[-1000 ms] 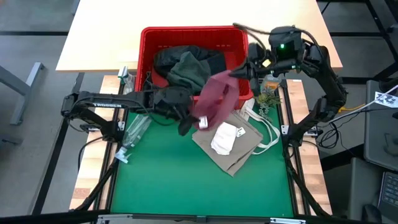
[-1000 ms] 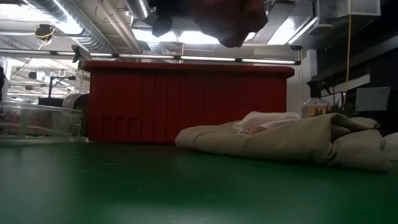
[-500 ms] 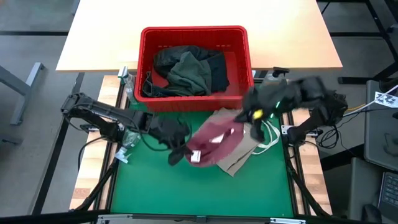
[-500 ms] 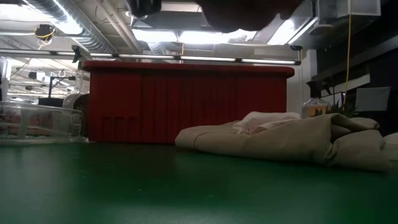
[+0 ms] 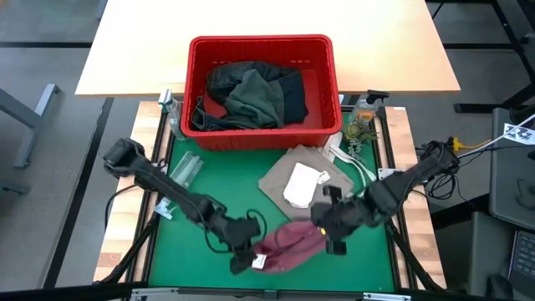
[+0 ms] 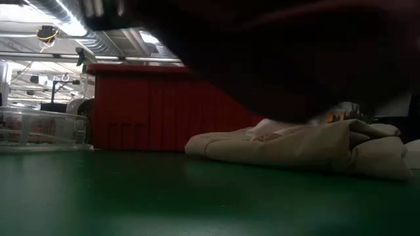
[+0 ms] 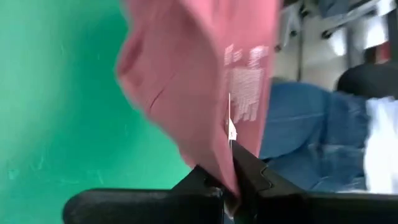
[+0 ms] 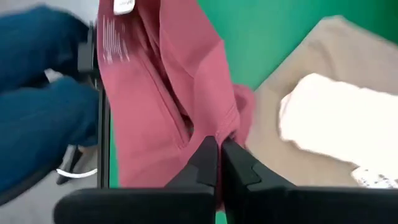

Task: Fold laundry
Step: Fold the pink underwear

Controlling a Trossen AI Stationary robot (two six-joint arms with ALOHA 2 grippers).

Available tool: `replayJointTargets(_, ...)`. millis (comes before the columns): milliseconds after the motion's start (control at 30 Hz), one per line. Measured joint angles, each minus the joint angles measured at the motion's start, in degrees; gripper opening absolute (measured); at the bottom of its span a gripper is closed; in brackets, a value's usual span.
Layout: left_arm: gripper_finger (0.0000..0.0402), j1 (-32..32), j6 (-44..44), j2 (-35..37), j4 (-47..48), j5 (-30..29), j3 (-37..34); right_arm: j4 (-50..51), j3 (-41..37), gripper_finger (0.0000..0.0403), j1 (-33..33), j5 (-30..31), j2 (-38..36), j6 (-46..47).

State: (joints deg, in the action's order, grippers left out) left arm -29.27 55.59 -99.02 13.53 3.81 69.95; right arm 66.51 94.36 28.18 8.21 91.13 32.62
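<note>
A: Where was the maroon piece?

B: Low over the near edge of the green table, stretched between both arms. A second earlier it hung by the red basket; both arms had carried it forward and down.

A: And the fingers?

B: The left gripper and right gripper were each clamped on a maroon edge. The tan top lay just behind. Spreading flat looked next, I'd judge.
</note>
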Motion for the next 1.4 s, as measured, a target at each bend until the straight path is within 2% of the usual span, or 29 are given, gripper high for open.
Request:
replayJointTargets(300, 0.0, -0.2, 1.3, -8.7, 0.0, -0.6, 0.0, -0.9, -10.3, 0.0009, -0.1, 0.1, 0.0, 0.2)
replayJointTargets(633, 0.0, 0.5, 1.3, -9.4, 0.0, -0.3, 0.0, -0.7, -11.7, 0.002, -0.1, 0.1, 0.0, -1.4)
replayJointTargets(933, 0.0, 0.5, 1.3, -9.3, 0.0, -0.3, 0.0, -0.4, -11.7, 0.0135, -0.1, -0.2, 0.0, -1.8)
replayJointTargets(1067, 0.0, 0.5, 1.3, -9.3, 0.0, -0.7, 0.0, -0.9, -11.7, 0.0166, -0.1, -0.3, 0.0, -3.0)
replayJointTargets(1167, 0.0, 0.5, 1.3, -9.3, 0.0, -1.3, 0.0, -2.3, -11.7, 0.0175, 0.0, -2.9, 0.0, -8.6)
replayJointTargets(1267, 0.0, 0.5, 1.3, -9.3, 0.0, -1.3, 0.0, -5.2, -11.7, 0.0174, 1.2, -8.4, 0.0, -19.7)
replayJointTargets(1400, 0.0, 0.5, 1.3, -9.3, 0.0, -1.3, 0.0, -10.1, -11.7, 0.0169, 4.4, -11.9, 1.0, -35.0)
